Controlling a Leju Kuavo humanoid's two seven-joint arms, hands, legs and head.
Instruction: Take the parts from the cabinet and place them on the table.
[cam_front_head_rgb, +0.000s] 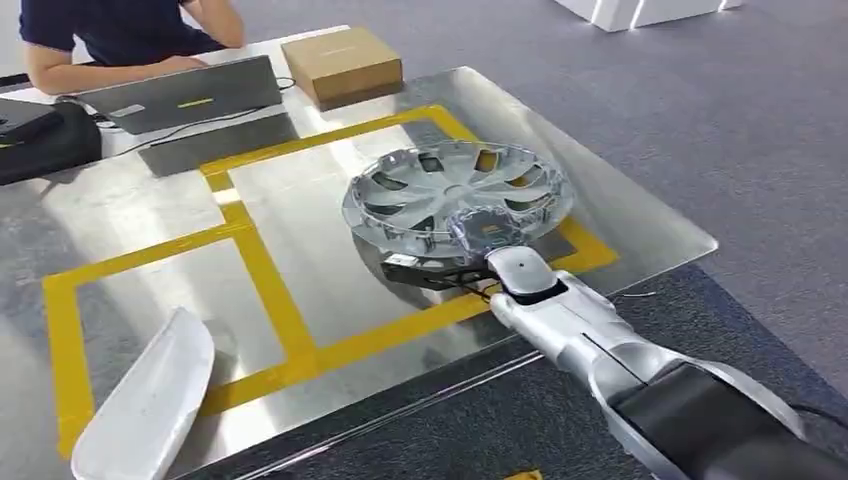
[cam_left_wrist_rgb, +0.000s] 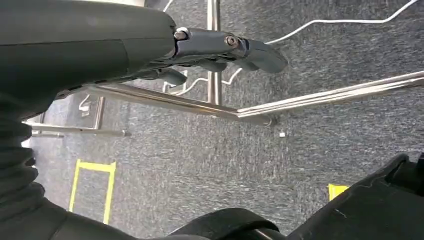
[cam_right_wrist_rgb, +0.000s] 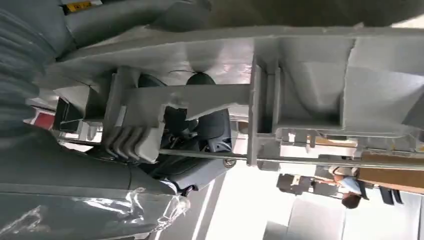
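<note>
A silver wheel cover (cam_front_head_rgb: 455, 190) lies face down over the metal table (cam_front_head_rgb: 300, 230), inside the right-hand box of yellow tape. My right hand (cam_front_head_rgb: 480, 235) grips its near rim, with the fingers under the edge. That edge is raised off the table; I cannot tell whether the far edge touches. In the right wrist view the cover's ribbed grey back (cam_right_wrist_rgb: 310, 85) spans the picture, with dark fingers (cam_right_wrist_rgb: 210, 130) hooked around a rib. A white curved part (cam_front_head_rgb: 150, 400) lies at the table's near left corner. My left hand (cam_left_wrist_rgb: 230, 47) hangs over the carpet, fingers stretched out, holding nothing.
At the table's far end sit a cardboard box (cam_front_head_rgb: 340, 62), a grey laptop (cam_front_head_rgb: 180, 95) and a black bag (cam_front_head_rgb: 45, 135), with a person (cam_front_head_rgb: 110, 35) seated behind them. Metal table legs and rails (cam_left_wrist_rgb: 215, 107) and a white cable (cam_left_wrist_rgb: 325, 22) lie near my left hand.
</note>
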